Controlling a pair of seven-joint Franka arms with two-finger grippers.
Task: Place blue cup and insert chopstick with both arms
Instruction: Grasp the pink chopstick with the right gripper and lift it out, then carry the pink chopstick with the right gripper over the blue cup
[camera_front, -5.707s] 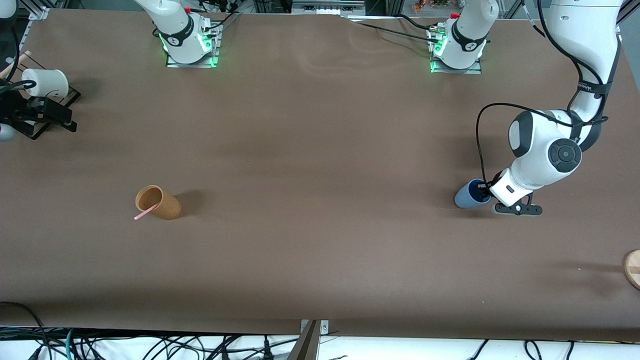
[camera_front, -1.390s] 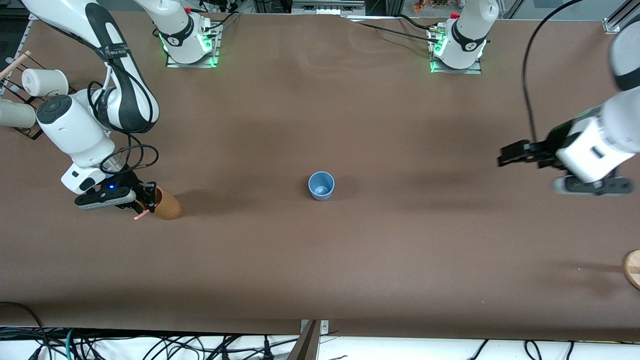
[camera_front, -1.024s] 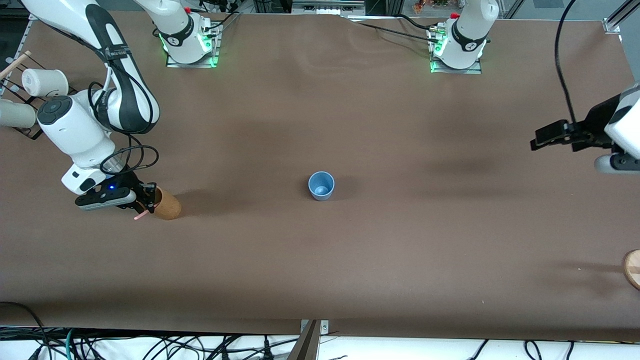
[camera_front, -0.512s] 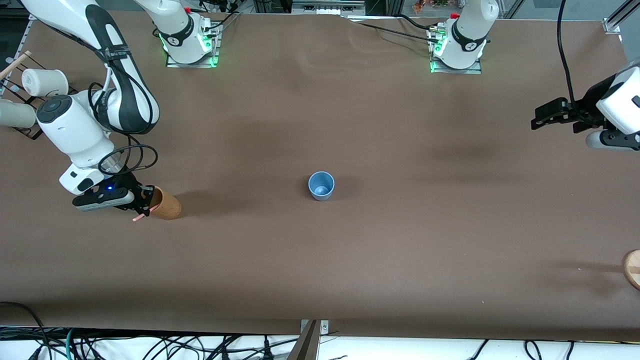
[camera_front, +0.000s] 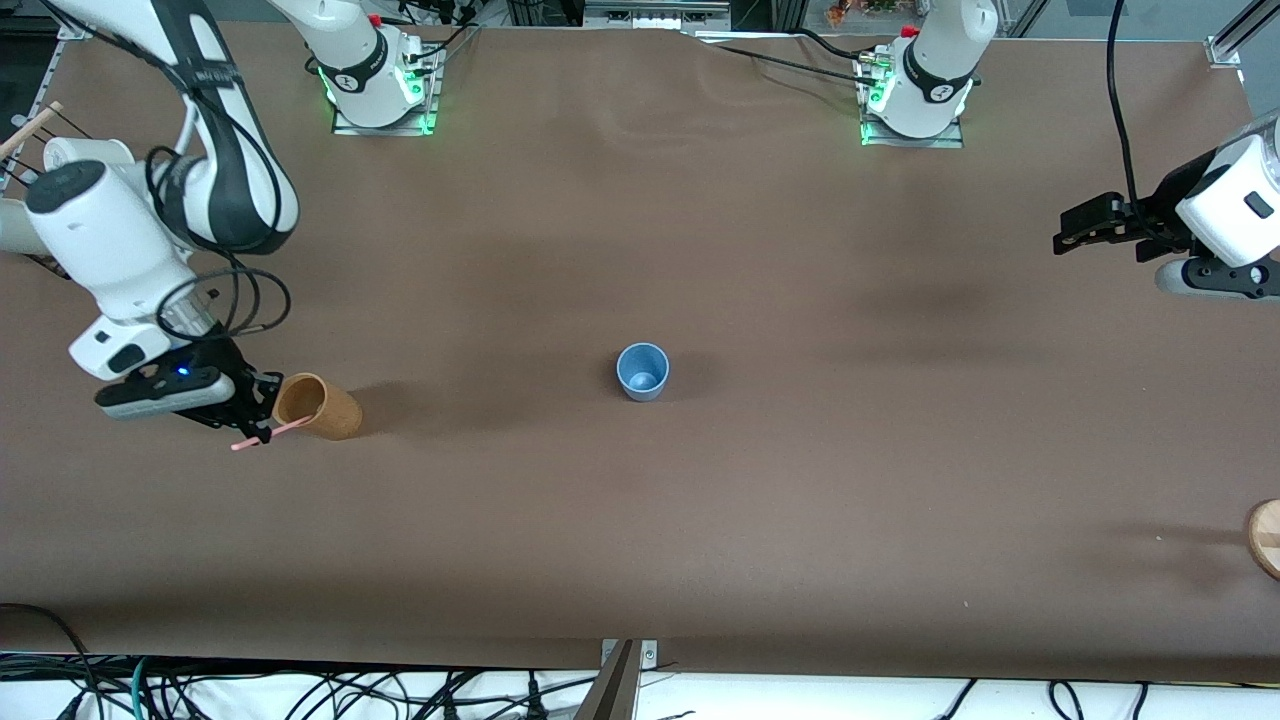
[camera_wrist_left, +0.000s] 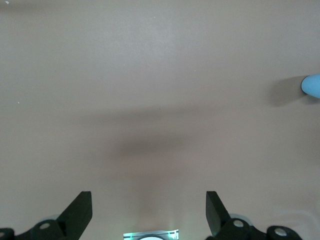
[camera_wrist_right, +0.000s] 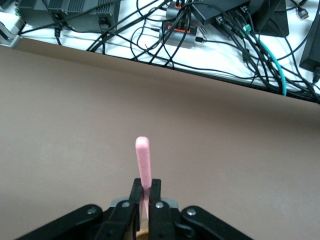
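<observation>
The blue cup (camera_front: 642, 371) stands upright near the middle of the table; a sliver of the blue cup (camera_wrist_left: 312, 86) shows in the left wrist view. My right gripper (camera_front: 262, 412) is shut on the pink chopstick (camera_front: 270, 432) just outside the mouth of the tan cup (camera_front: 318, 405), which stands upright toward the right arm's end. The chopstick (camera_wrist_right: 143, 162) sticks out past the closed fingers (camera_wrist_right: 155, 192). Its other end still reaches the tan cup's mouth. My left gripper (camera_front: 1072, 228) hangs open and empty above the table at the left arm's end, its fingertips (camera_wrist_left: 81, 207) wide apart.
A white cup (camera_front: 75, 152) lies on a black rack at the right arm's end. A round wooden piece (camera_front: 1266, 537) sits at the table's edge at the left arm's end. Cables (camera_wrist_right: 200, 35) lie off the table's edge nearest the front camera.
The right gripper closed on the chopstick and drew it partly out of the tan cup, away from the blue cup. The left arm rose and pulled back toward its end.
</observation>
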